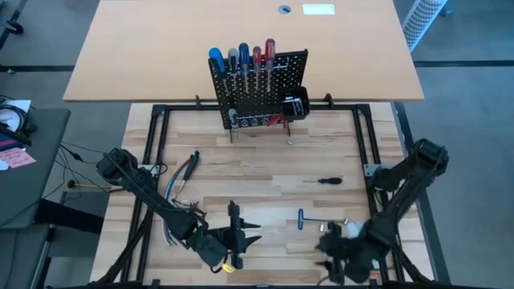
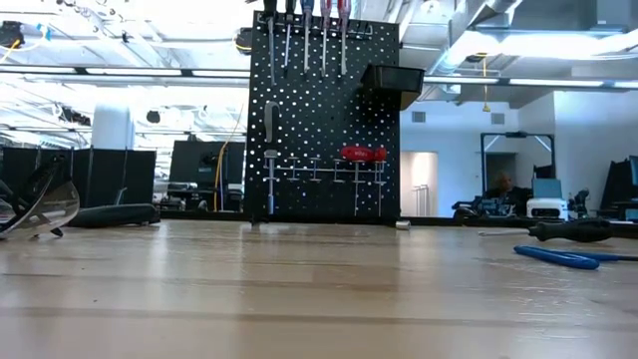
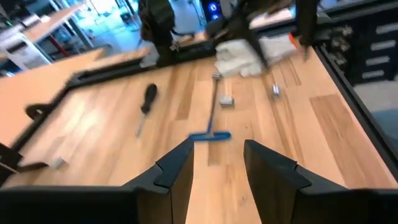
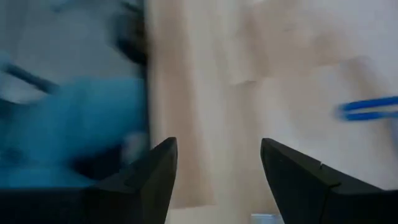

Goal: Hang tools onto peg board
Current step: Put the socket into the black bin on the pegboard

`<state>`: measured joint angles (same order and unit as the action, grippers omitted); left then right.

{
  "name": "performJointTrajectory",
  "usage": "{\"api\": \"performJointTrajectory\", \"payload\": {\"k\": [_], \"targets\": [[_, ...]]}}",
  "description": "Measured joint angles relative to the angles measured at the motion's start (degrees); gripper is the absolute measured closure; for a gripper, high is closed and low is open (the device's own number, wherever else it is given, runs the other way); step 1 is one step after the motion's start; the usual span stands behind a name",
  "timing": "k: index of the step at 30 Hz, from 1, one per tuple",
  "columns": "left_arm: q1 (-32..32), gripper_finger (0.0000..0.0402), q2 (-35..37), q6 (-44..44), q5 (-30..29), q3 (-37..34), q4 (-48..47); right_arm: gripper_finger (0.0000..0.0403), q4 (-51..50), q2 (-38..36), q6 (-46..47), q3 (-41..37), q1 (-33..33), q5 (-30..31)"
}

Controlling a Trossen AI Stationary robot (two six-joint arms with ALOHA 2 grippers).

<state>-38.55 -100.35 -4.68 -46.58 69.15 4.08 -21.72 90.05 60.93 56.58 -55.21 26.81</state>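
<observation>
Both grippers sit at the near edge of the table with nothing in them. Seen from overhead, the left gripper [image 1: 241,238] hangs well above the wood at the near-centre, fingers parted with bare table showing between them in its wrist view. To its right, near the front corner, the right gripper [image 1: 331,255] also stands spread and empty.

Just beyond the 2 grippers lies a blue T-handle key [image 1: 302,218], flat on the table between them and a little closer to the right one; the left wrist view shows its blue crossbar [image 3: 210,135] directly ahead of the parted fingers. Farther out rests a small black-handled screwdriver [image 1: 324,181], apart from the key. Off to the left lies a bundle of coloured cables [image 1: 183,177], which is not part of the job.

At the far side the peg board [image 1: 281,80] stands upright. It already carries a row of screwdrivers [image 1: 241,58] along the top edge, red-handled pliers [image 2: 363,154] low down, and a small black bin [image 1: 294,103] on its right side.

My reading is that the hanging is well along, with 3 loose tools left. The step in hand looks like reaching for the T-handle key. The next move calls for lowering a gripper across its thin shaft, closing squarely, and lifting without sliding it.
</observation>
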Motion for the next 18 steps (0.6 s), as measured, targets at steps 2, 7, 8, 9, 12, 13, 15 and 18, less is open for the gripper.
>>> {"api": "performJointTrajectory", "payload": {"k": [2,7,8,9,12,13,15,18], "targets": [[-0.2,0.0265,0.0,-0.8,0.7,-1.1,0.0,0.0163,5.0,0.9,1.5,0.0,-2.7,0.9],[-0.2,0.0265,0.0,-0.4,1.2,-1.7,0.3,0.0163,12.5,3.9,2.1,0.0,-7.3,2.5],[-0.1,0.0265,0.0,-0.4,1.3,-1.7,0.2,0.0163,13.1,4.1,3.2,0.0,-7.6,3.4],[0.0,0.0265,0.0,-0.4,1.3,-1.7,0.1,0.0163,13.2,4.6,3.7,0.0,-7.8,4.1],[0.1,0.0265,-0.1,-0.4,1.2,-1.7,0.3,0.0163,8.5,4.8,-0.3,0.0,-6.8,3.2],[0.4,0.0265,-0.1,-0.3,1.2,-1.7,0.2,0.0163,5.2,4.5,-0.8,0.0,-6.0,2.7],[0.4,0.0265,-0.1,-0.2,1.2,-1.7,0.1,0.0163,-2.3,3.7,0.0,0.0,-4.0,2.4],[1.0,0.0265,-0.1,-0.6,1.2,-1.7,0.0,0.0163,-12.7,3.6,4.0,0.0,-0.7,2.4]]}}
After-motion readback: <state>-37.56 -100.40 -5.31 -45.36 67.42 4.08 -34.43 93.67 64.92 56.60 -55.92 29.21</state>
